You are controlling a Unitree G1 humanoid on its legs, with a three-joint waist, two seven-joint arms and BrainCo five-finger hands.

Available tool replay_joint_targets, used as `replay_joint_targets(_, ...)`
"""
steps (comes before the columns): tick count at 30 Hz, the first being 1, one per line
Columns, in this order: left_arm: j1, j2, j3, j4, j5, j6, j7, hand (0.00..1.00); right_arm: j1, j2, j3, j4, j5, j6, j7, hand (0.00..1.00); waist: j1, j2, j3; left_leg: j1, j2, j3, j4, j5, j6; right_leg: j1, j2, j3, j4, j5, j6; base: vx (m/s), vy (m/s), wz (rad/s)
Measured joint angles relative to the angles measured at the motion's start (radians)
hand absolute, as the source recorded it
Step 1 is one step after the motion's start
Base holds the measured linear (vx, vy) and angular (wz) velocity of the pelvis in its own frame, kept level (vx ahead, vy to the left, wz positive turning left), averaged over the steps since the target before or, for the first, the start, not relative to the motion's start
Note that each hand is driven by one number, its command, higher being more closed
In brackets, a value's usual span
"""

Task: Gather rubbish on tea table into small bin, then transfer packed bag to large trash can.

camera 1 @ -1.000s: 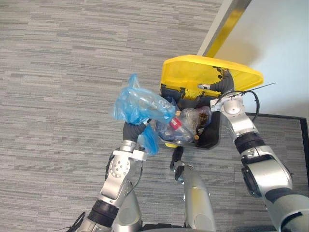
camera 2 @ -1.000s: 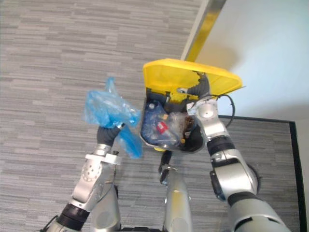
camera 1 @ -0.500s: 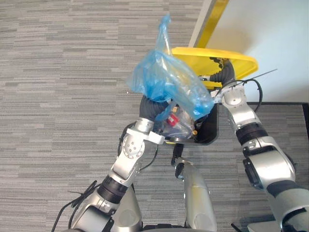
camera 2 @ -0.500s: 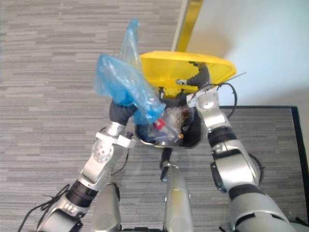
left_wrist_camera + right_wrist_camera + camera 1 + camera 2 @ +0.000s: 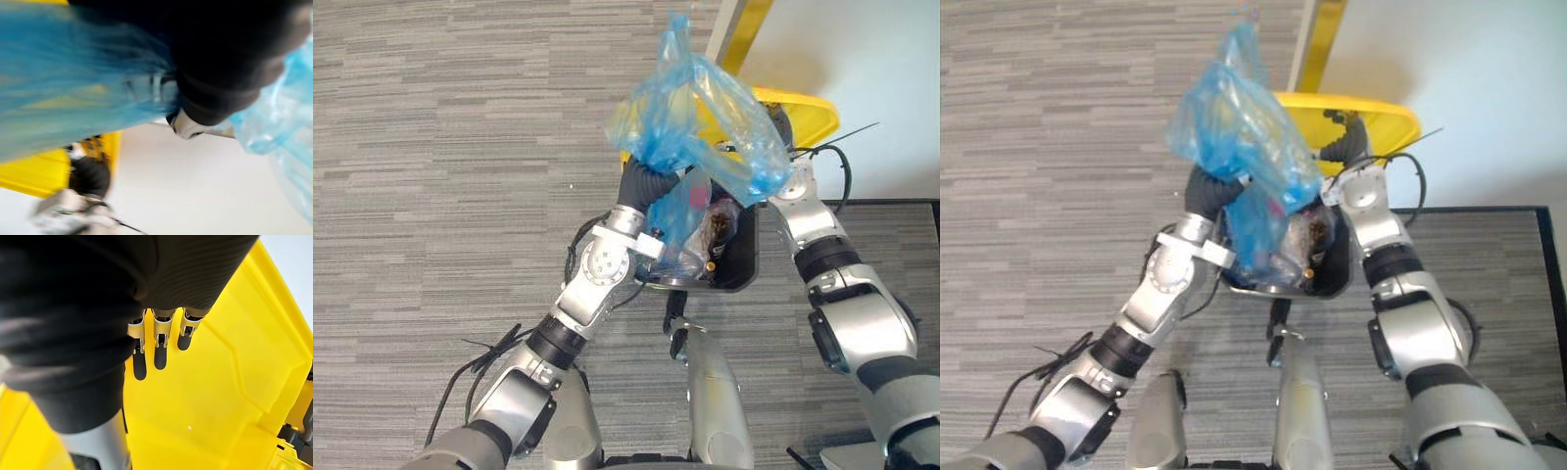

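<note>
Carpet (image 5: 431, 147) grey striped, trash can (image 5: 742, 269) near wall (image 5: 871, 49)

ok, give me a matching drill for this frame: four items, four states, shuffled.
Items:
1. blue bag
2. yellow lid
3. right hand
4. black trash can

States:
A. straight fingers flat against the lid
B. raised over the can, carried by the left hand
C. tipped up and open
D. rubbish already inside

Pairs: 1-B, 2-C, 3-A, 4-D
</note>
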Motion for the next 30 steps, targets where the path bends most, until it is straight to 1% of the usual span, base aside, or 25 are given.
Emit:
replay_joint_targets(2, -0.024, 0.003, -0.004, 0.052, 0.013, 0.015, -0.001, 1.0, -0.026, -0.005, 0.0, 0.001, 0.0, 0.001, 0.0, 0.0, -0.003, 0.005, 0.003, -0.013, -0.003, 0.001, 0.0, 0.003, -0.002, -0.016, -0.001, 0.003, 0.0, 0.003, -0.001, 0.0, -0.037, -0.05)
replay_joint_targets(5, -0.079, 0.011, -0.04, 0.153, 0.029, 0.039, -0.006, 1.0, -0.041, -0.005, 0.001, 0.008, 0.0, 0.003, 0.0, 0.0, -0.006, 0.012, 0.007, -0.019, -0.001, 0.002, -0.004, 0.006, -0.004, -0.024, 0.001, 0.0, -0.001, 0.009, -0.001, 0.01, -0.025, -0.02)
replay_joint_targets(10, -0.13, 0.008, -0.106, 0.263, 0.068, 0.041, -0.047, 1.0, -0.093, -0.007, 0.019, 0.033, 0.001, 0.003, 0.0, 0.0, -0.011, 0.02, 0.018, -0.022, 0.002, 0.019, -0.009, 0.004, -0.002, -0.026, 0.008, 0.006, -0.029, 0.02, 0.004, 0.01, -0.021, -0.07)
replay_joint_targets(13, -0.144, 0.006, -0.122, 0.316, 0.069, 0.042, -0.065, 1.0, -0.13, -0.006, 0.021, 0.033, 0.001, 0.002, -0.001, 0.0, -0.014, 0.018, 0.028, -0.044, 0.004, 0.031, -0.005, 0.003, -0.001, -0.053, 0.015, 0.019, -0.032, 0.026, 0.003, 0.01, -0.024, -0.13)
replay_joint_targets(16, -0.171, 0.005, -0.133, 0.37, 0.086, 0.052, -0.068, 1.0, -0.153, -0.005, 0.021, 0.032, 0.001, 0.002, -0.001, 0.0, -0.018, 0.018, 0.051, -0.051, 0.011, 0.029, -0.002, 0.004, -0.003, -0.059, 0.019, 0.013, -0.029, 0.03, -0.001, 0.02, -0.026, -0.01)
replay_joint_targets(19, -0.196, -0.008, -0.141, 0.414, 0.116, 0.06, -0.067, 1.0, -0.156, 0.01, 0.021, 0.032, 0.001, 0.002, -0.002, 0.0, -0.019, 0.018, 0.055, -0.064, 0.014, 0.037, -0.002, 0.004, -0.003, -0.08, 0.019, 0.015, -0.022, 0.03, -0.001, 0.02, -0.034, -0.04)
replay_joint_targets(22, -0.226, -0.028, -0.139, 0.489, 0.177, 0.074, -0.062, 1.0, -0.156, 0.019, 0.021, 0.031, 0.001, 0.002, -0.002, 0.0, -0.019, 0.018, 0.055, -0.076, 0.016, 0.038, 0.001, 0.003, -0.004, -0.092, 0.019, 0.015, -0.018, 0.029, -0.001, 0.0, 0.0, 0.0)
replay_joint_targets(24, -0.227, -0.036, -0.128, 0.552, 0.251, 0.088, -0.063, 1.0, -0.16, 0.034, 0.018, 0.027, 0.001, 0.002, -0.006, 0.0, -0.023, 0.018, 0.055, -0.082, 0.023, 0.039, 0.003, 0.002, -0.006, -0.104, 0.02, 0.015, -0.012, 0.026, 0.002, 0.0, -0.034, -0.01)
replay_joint_targets(25, -0.227, -0.037, -0.123, 0.56, 0.262, 0.09, -0.063, 1.0, -0.163, 0.038, 0.017, 0.025, 0.001, 0.002, -0.007, 0.0, -0.025, 0.018, 0.055, -0.086, 0.023, 0.039, 0.004, 0.002, -0.007, -0.107, 0.019, 0.015, -0.01, 0.026, 0.002, 0.0, -0.045, -0.02)
replay_joint_targets(26, -0.227, -0.041, -0.105, 0.576, 0.29, 0.103, -0.062, 1.0, -0.177, 0.047, 0.014, 0.023, 0.001, 0.002, -0.009, 0.0, -0.027, 0.013, 0.058, -0.093, 0.024, 0.04, 0.009, 0.0, -0.009, -0.119, 0.018, 0.016, 0.0, 0.023, 0.003, 0.0, -0.05, -0.01)
replay_joint_targets(27, -0.227, -0.044, -0.095, 0.587, 0.329, 0.12, -0.06, 1.0, -0.179, 0.05, 0.012, 0.0, 0.001, 0.002, -0.009, 0.0, -0.028, 0.01, 0.059, -0.108, 0.028, 0.036, 0.017, -0.002, -0.014, -0.137, 0.017, 0.015, 0.02, 0.016, 0.005, -0.01, -0.065, -0.01)
replay_joint_targets(29, -0.228, -0.05, -0.075, 0.591, 0.374, 0.132, -0.059, 1.0, -0.179, 0.051, 0.006, -0.05, 0.003, 0.002, -0.009, 0.0, -0.031, 0.007, 0.064, -0.123, 0.034, 0.031, 0.029, -0.005, -0.018, -0.154, 0.016, 0.011, 0.041, 0.005, 0.003, 0.0, -0.066, 0.03)
replay_joint_targets(30, -0.229, -0.062, -0.058, 0.592, 0.412, 0.148, -0.053, 0.0, -0.179, 0.057, 0.002, -0.086, 0.004, 0.002, -0.009, 0.0, -0.031, 0.006, 0.065, -0.13, 0.042, 0.028, 0.042, -0.009, -0.027, -0.171, 0.016, 0.006, 0.064, -0.004, 0.003, 0.02, -0.06, 0.03)
